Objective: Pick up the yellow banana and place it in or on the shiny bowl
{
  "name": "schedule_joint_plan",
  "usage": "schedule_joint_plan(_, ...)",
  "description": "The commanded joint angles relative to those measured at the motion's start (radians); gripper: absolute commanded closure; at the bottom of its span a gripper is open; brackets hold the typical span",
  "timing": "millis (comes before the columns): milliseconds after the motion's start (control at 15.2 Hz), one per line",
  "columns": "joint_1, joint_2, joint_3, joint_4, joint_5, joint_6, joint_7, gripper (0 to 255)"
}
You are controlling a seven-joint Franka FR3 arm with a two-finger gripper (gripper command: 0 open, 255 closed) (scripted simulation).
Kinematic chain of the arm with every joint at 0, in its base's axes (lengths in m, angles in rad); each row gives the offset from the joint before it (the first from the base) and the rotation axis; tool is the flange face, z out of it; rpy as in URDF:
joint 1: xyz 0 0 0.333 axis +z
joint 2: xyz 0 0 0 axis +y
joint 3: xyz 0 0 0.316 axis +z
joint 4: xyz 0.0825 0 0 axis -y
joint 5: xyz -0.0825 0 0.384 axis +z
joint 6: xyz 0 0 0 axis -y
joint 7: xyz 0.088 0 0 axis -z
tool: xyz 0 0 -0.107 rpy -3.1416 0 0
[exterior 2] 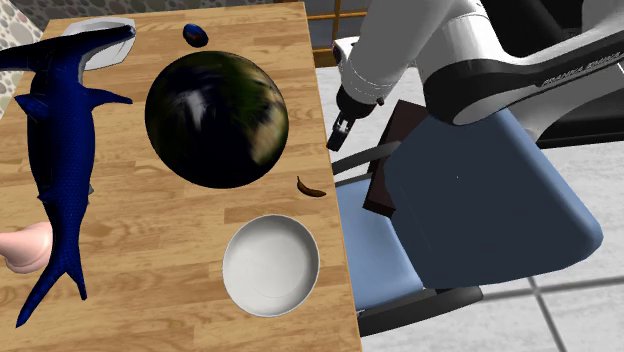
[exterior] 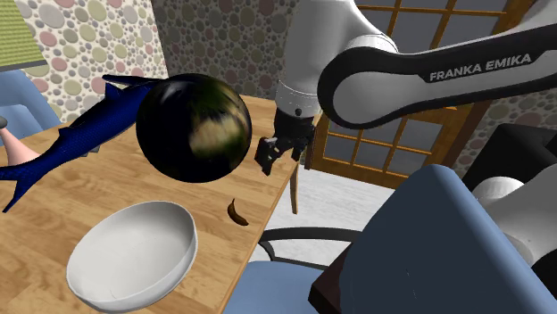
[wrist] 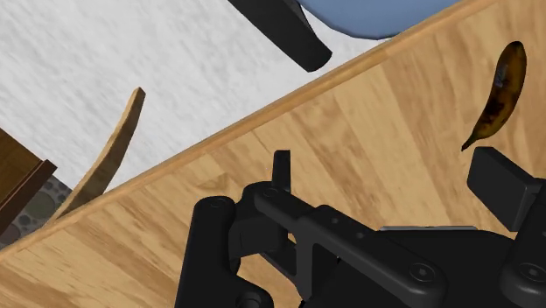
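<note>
I am at the reaching step: my black two-finger pincer [wrist: 385, 163] stands open with nothing between its fingers, so the grasp is not yet made. It hangs above the edge of the pale wooden bench [exterior: 107, 192], farther from the plain white round bowl [exterior: 134, 243] than the fruit is. The small curved banana [wrist: 499, 92], dull yellow and heavily browned, lies flat on the wood near the bowl's rim but apart from it, on the bowl's bench-edge side. In my wrist view it sits off beyond one finger, not in the gap. As I judge it, my next move is to travel towards the bowl until the banana is centred between my fingers, turn to straddle its narrow width, come down and close. The carry to the bowl would then be short. A large dark glossy sphere with green-brown patches [exterior 2: 217, 120] looms beyond the banana from the bowl, and I should keep my wrist off it. A long blue toy shark [exterior 2: 60, 150] lies well away from the bowl across the bench, and a blue padded chair [exterior 2: 470, 200] stands off the bench edge nearest the bowl, neither in my path
</note>
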Motion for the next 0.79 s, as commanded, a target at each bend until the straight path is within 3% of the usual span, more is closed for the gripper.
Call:
schedule_joint_plan(0,-0.004,0.058,0.053,0.019,-0.021,0.039,0.056,0)
schedule_joint_plan(264,-0.023,0.192,0.157,0.087,-0.103,0.093,0.18,0)
schedule_joint_plan(528,-0.037,0.357,0.255,0.177,-0.243,0.124,0.334,0)
schedule_joint_plan(726,-0.033,0.415,0.27,0.189,-0.301,0.148,0.384,0)
